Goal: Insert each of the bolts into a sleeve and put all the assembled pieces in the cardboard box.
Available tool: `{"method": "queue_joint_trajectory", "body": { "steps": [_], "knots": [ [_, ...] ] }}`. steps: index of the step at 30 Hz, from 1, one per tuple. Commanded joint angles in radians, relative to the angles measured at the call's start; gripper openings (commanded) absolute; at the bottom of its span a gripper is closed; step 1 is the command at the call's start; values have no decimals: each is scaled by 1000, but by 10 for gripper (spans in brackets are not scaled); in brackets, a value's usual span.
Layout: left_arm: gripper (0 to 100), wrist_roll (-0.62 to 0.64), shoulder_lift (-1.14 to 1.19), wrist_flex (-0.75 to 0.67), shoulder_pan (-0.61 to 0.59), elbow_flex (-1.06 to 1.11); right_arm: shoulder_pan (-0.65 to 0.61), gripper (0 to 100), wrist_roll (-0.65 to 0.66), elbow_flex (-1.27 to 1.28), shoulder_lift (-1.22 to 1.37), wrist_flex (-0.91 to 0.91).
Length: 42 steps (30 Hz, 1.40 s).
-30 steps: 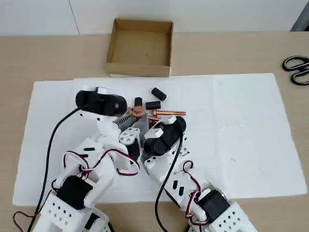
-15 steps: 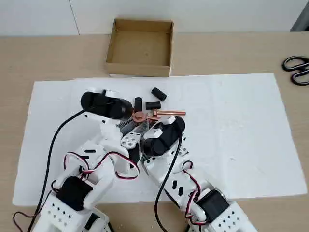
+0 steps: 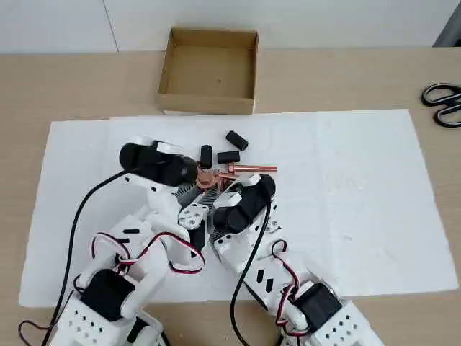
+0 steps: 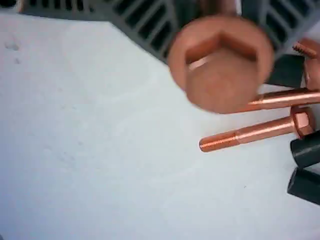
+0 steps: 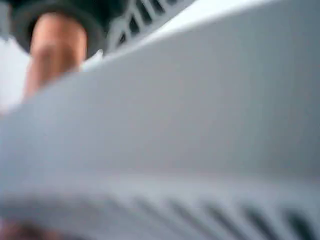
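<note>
A pair of black-handled scissors [image 3: 443, 103] lies on the light wooden surface [image 3: 86, 79] at its far right edge, just off the corner of a wide white sheet [image 3: 360, 202] spread across it.

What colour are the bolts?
Copper-coloured. The bolts show best in the left wrist view.

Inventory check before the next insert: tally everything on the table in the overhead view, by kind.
copper bolts: 3
black sleeves, lying loose: 3
cardboard box: 1
scissors: 1
Total: 8
</note>
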Motion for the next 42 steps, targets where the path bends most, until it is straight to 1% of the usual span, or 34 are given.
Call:
{"method": "queue_joint_trajectory", "body": {
  "steps": [1,18,22,26,38,40,42],
  "knots": [
    [6,-17,-9,-34,5,22,1,4,-2,-8,-18,-21],
    [6,-17,-9,-28,9,76,1,4,-2,-8,-18,-19],
    [6,-52,-9,-21,9,84,1,4,-2,-8,-18,-19],
    [6,-52,-8,2,11,101,1,4,-2,-8,-18,-19],
    [8,-52,-8,-3,26,99,1,4,-2,-8,-18,-18],
    [29,-52,-9,2,26,99,1,4,-2,-6,-18,-18],
    [79,-49,-11,17,26,99,1,4,-2,3,-18,-21]
  ]
}}
